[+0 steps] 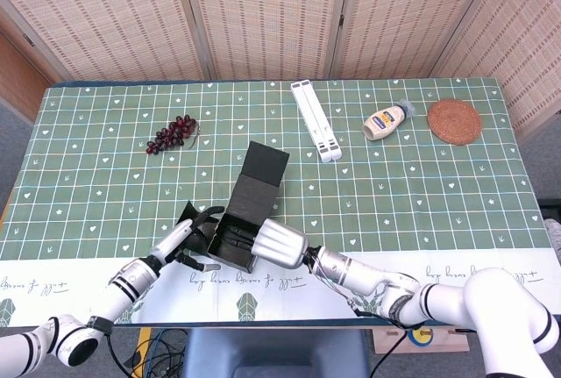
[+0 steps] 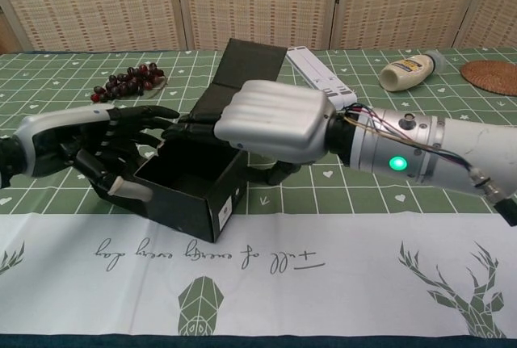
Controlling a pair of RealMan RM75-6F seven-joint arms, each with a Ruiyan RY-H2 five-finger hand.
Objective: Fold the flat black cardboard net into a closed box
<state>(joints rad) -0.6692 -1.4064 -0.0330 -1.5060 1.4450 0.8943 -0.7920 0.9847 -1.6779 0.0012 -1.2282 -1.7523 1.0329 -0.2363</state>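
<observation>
sitting right between the two hands, the black cardboard box (image 2: 190, 186) is seen part-folded near the front edge of the table (image 1: 421, 194), its open top facing up and its long lid flap (image 1: 265, 164) sticking up and away behind it. the left hand (image 2: 109, 150) is placed against the box's left side, fingers spread apart and reaching over the left wall toward the back rim; whether that wall is actually gripped can't be told from either view. the right hand (image 2: 275, 122) is laid over the box's right rear corner with the back of the hand showing and the fingers stretched nearly straight to the left, and dark fingertips are seen poking out along the back rim and under the palm, so the box is probably held there, but a real clamp can't be confirmed.

beyond the left hand, well apart, a bunch of grapes (image 1: 172, 133) is lying on the cloth. beyond the right hand a white folded stand (image 1: 316, 120) is found, and further off to that hand's outer side a squeeze bottle (image 1: 387, 120) on its side, just beside a round woven coaster (image 1: 454, 121).
</observation>
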